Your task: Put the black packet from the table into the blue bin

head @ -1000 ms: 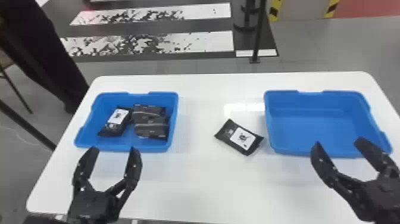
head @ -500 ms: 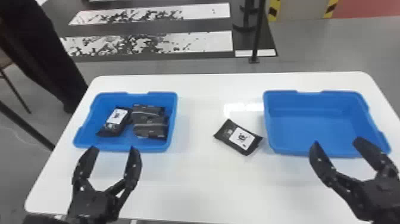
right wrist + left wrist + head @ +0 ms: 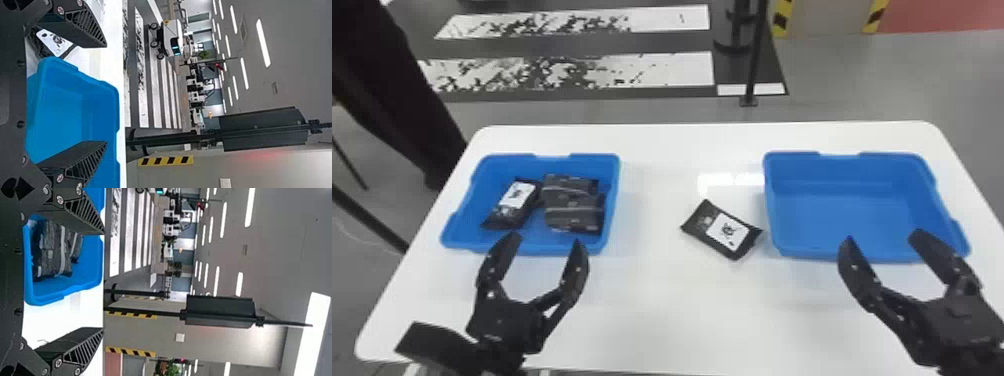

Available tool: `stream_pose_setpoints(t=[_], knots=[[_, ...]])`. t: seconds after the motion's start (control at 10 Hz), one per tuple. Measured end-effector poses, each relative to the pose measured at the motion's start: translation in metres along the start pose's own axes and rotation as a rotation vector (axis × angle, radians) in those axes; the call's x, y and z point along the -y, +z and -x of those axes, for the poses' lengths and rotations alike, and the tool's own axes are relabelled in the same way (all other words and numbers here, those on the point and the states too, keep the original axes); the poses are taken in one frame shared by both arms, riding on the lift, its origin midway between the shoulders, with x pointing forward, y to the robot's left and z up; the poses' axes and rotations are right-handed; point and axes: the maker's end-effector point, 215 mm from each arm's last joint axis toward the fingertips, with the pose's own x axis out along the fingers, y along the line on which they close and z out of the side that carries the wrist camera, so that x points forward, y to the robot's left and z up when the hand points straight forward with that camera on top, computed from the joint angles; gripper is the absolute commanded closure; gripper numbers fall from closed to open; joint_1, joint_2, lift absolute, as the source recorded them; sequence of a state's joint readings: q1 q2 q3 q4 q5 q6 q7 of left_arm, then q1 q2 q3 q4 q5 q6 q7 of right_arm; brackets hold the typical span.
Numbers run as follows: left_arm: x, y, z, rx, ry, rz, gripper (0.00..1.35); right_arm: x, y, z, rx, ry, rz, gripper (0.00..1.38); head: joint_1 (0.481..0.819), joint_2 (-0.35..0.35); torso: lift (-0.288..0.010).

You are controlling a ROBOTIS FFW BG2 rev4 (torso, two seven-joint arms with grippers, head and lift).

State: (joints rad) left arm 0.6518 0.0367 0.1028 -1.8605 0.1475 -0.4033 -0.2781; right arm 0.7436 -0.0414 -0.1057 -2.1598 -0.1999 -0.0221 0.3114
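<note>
ceiling beyond bin, right wrist view

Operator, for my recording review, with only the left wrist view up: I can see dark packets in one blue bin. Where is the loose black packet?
Observer: In the head view, the black packet lies flat on the table, between the left blue bin and the right blue bin.

Operator: And the right gripper, is it holding anything?

Observer: No, the right gripper stands open, its fingers apart with nothing held between them.
</note>
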Motion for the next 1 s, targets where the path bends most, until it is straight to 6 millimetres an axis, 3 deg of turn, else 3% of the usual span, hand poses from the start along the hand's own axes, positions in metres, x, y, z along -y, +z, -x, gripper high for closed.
stream_pose_setpoints(t=[0.2,0.6,0.8,1.0], knots=[[0.030,-0.012,-0.037,-0.039,-0.094,-0.018,0.17,0.000,0.000,0.000,-0.001,0.000,-0.001,0.14,0.695,-0.009,-0.110],[0.115,-0.050,-0.123,-0.125,-0.339,-0.060,0.17,0.001,0.000,-0.001,0.001,0.000,-0.001,0.14,0.695,-0.139,-0.110],[0.146,-0.071,-0.149,-0.196,-0.427,-0.139,0.17,0.001,-0.001,-0.001,-0.001,-0.001,-0.002,0.14,0.695,-0.190,-0.110],[0.162,-0.100,-0.160,-0.275,-0.490,-0.224,0.17,0.001,-0.001,-0.001,0.000,-0.001,-0.004,0.14,0.695,-0.206,-0.110]])
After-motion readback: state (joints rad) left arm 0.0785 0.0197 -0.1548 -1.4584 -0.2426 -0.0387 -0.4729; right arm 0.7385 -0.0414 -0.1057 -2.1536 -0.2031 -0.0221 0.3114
